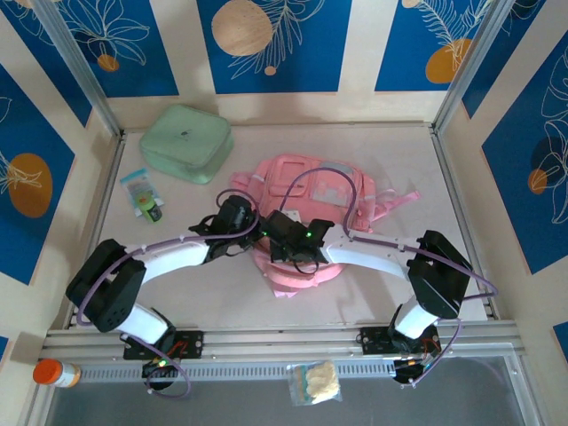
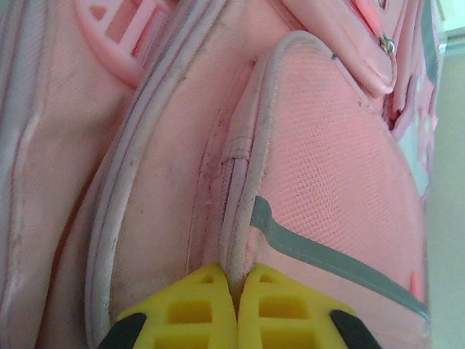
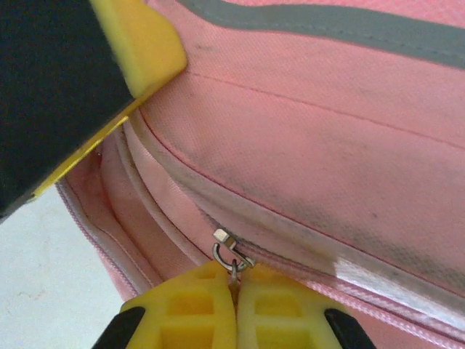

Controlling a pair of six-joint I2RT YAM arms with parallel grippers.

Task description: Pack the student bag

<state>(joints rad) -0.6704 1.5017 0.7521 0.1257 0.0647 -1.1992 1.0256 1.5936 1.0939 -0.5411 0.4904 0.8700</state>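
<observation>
Student bag (image 1: 293,173): 1, pinched by 2 claws (image 2: 237,287) (image 3: 235,280).

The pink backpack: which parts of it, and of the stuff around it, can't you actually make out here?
Top view: near half of the student bag, hidden under both arms' wrists.
Right wrist view: tab of the zip pull, buried inside the shut right pincer.
Left wrist view: how much seam the shut left pincer pinches, hidden by its fingers.
Top view: print on the packet, too small.
</observation>
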